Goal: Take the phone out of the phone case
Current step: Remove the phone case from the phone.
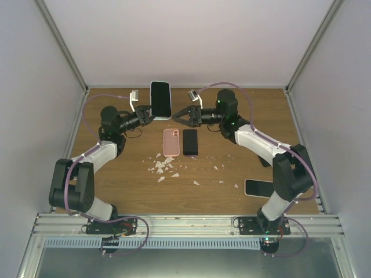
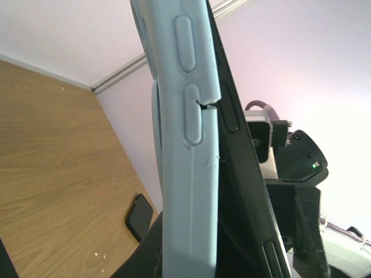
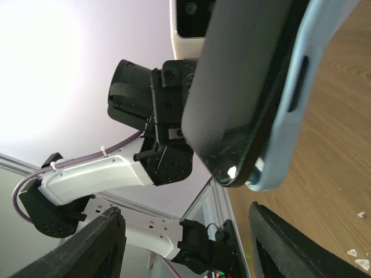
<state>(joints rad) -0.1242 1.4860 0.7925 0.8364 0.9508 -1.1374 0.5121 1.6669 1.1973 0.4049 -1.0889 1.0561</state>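
1 phone in its blue case stands long axis upright, left fingers clamped on it, right fingers apart.

Four phones, one light-blue case, two arms, many white crumbs.

the top camera sits high up, above and behind the two arms, and looks down on the whole table. the arm bases are at the bottom of its frame. it is far away, so the phone looks small, in the upper middle.

the left wrist camera is very close to the side of the blue case. it faces across to the right arm, at the right of the frame.

the right wrist camera sits well above the table and looks sideways at the phone's screen from close by. the left arm is behind it, at the middle left.

all three views share the phone.
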